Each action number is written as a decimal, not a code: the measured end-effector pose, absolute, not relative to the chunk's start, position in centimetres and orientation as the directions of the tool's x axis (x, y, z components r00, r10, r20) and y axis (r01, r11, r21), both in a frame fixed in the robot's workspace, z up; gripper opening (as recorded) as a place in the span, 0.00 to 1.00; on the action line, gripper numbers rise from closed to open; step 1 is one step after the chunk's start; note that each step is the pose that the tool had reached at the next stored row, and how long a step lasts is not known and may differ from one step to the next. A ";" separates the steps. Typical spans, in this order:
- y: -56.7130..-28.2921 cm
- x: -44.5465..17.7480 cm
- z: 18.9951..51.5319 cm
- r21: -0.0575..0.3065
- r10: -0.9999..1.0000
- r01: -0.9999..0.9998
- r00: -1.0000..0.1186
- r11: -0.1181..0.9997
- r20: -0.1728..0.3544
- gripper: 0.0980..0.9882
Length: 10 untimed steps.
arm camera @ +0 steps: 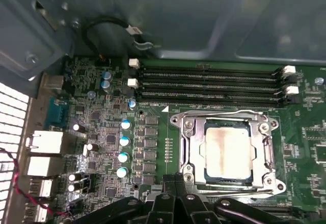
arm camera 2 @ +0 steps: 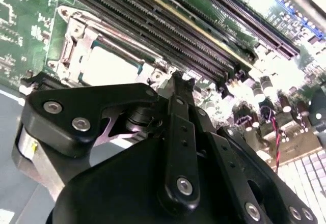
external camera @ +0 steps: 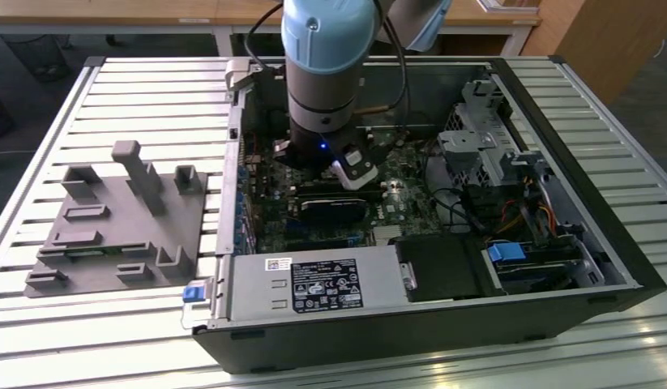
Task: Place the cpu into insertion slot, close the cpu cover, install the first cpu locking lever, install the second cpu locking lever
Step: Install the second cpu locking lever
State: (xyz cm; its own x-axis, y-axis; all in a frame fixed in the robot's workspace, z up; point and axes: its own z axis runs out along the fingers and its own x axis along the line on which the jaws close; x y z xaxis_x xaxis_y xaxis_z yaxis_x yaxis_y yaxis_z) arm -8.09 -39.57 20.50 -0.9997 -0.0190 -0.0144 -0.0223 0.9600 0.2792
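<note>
Item: cpu [arm camera: 227, 151], seated under cover [arm camera: 189, 143]. Gripper [arm camera: 175, 180] fingers together, apparently empty, at socket edge. You should press levers squarely, low.

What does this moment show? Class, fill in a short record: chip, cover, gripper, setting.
chip: the cpu lies flat in the insertion slot on the green circuit board
cover: the cpu cover lies down around the chip
gripper: the gripper is at the socket's edge, fingers together, holding nothing that shows
setting: open computer case on a slatted table
</note>
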 end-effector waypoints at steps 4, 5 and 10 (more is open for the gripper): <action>-39.6 -8.1 21.0 0.279 -0.019 -0.022 -1.000 0.960 -0.014 0.01; -39.6 -8.1 21.0 0.279 -0.019 -0.022 -1.000 0.960 -0.014 0.01; -39.6 -8.1 21.3 0.280 -0.019 -0.022 -1.000 0.960 -0.015 0.01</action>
